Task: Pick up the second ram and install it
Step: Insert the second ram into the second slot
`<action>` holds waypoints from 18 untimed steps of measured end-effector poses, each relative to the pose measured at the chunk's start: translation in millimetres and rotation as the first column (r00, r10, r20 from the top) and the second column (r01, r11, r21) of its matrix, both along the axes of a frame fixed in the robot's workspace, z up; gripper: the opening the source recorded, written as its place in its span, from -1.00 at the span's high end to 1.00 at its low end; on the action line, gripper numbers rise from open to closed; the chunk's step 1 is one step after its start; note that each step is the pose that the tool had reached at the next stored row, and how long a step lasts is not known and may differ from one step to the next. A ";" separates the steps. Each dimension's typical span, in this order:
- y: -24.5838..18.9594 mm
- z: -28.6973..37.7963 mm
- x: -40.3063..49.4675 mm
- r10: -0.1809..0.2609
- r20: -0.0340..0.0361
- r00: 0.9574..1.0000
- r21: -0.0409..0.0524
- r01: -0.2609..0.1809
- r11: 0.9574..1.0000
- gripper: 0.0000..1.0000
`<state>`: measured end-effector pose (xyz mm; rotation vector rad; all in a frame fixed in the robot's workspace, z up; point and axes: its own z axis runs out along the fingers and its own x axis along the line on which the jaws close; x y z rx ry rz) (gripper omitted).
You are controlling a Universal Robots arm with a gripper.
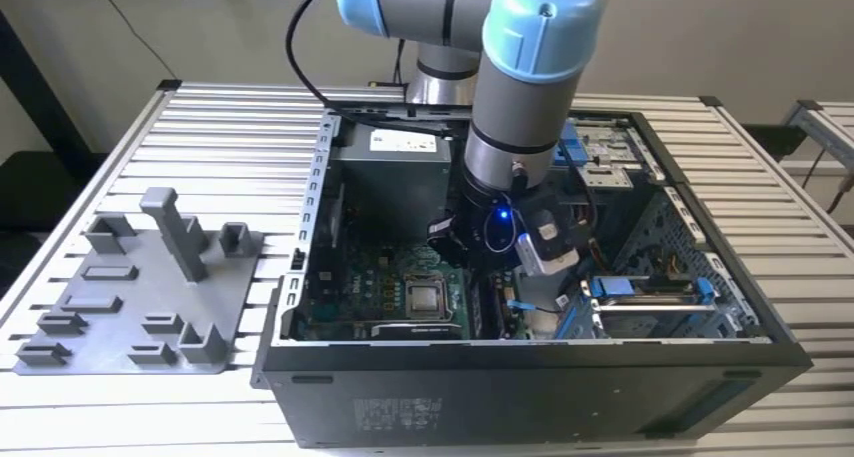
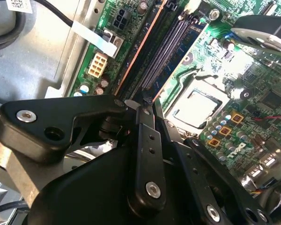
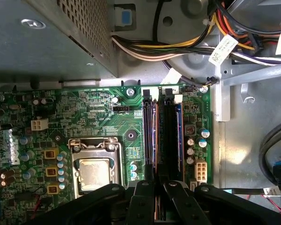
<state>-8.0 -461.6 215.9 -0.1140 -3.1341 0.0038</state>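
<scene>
Gripper (image 3: 154, 190) is down inside the case (image 1: 747, 317), jaws pinched narrow on the second ram (image 3: 156, 140), seated over its slot at 12 o'clock. Light, stiff, fragile: edge-holds only.

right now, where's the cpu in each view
Exterior view: cpu on the board inside the case, toward the exterior view's left of the arm.
First wrist view: cpu in its metal frame, beside the memory slots.
Second wrist view: cpu beside the same slots.
Shared landmark: the memory slots along one side of the cpu.
</scene>
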 end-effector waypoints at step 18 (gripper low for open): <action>-0.1 0.6 1.5 -0.004 0.000 1.000 0.000 0.004 1.000 0.72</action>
